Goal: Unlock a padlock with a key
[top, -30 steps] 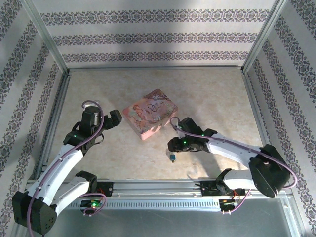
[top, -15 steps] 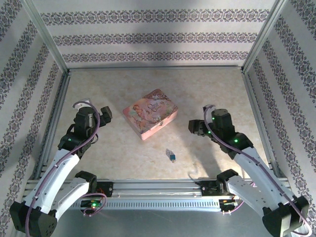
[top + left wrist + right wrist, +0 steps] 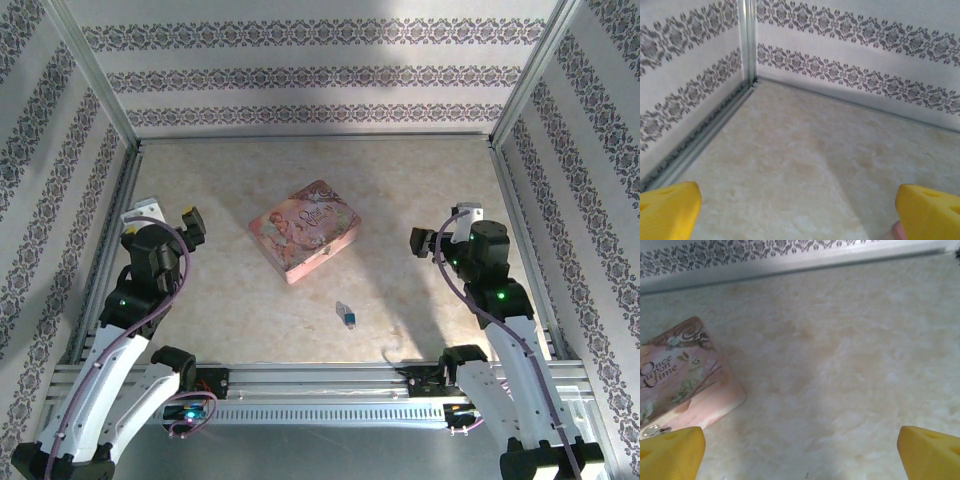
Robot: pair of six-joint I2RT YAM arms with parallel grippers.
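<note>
Padlock (image 3: 346,315) loose on the bench (image 3: 420,180), both arms well apart from it.
We see left jaws and right jaws spread wide, gripping nothing; padlock lies near the pink tin (image 3: 303,230), on its near side, between the arms.

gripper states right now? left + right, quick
Left gripper: open, holding nothing.
Right gripper: open, holding nothing.
</note>
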